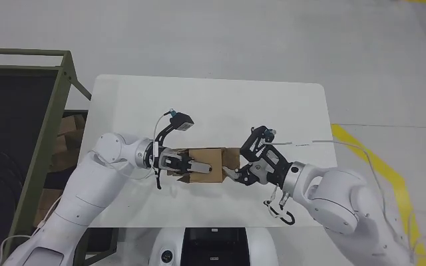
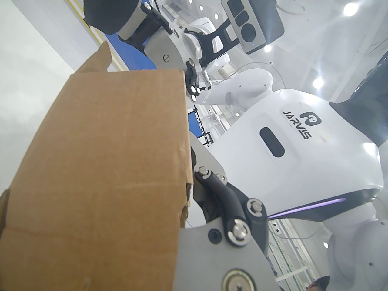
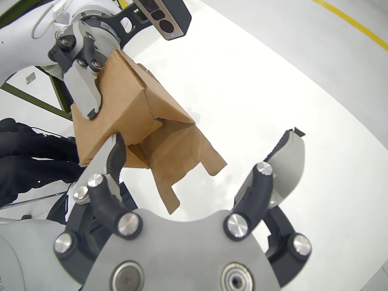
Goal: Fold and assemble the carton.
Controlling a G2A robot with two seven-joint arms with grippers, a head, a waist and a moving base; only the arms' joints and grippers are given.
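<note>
Carton (image 1: 212,159), one only, over the table (image 1: 266,106) between my two grippers. The left gripper (image 1: 192,167) clamps it. The right gripper (image 3: 203,140) is spread wide, one finger (image 3: 116,152) touching cardboard. Its wrist view reveals loose end flaps (image 3: 194,165).

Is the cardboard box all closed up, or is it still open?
Open. The carton has end flaps sticking out unfolded, and its hollow inside shows.

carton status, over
Left gripper shut on one end of the carton. Right gripper open at the other end, flaps unfolded. Nothing in the way.
</note>
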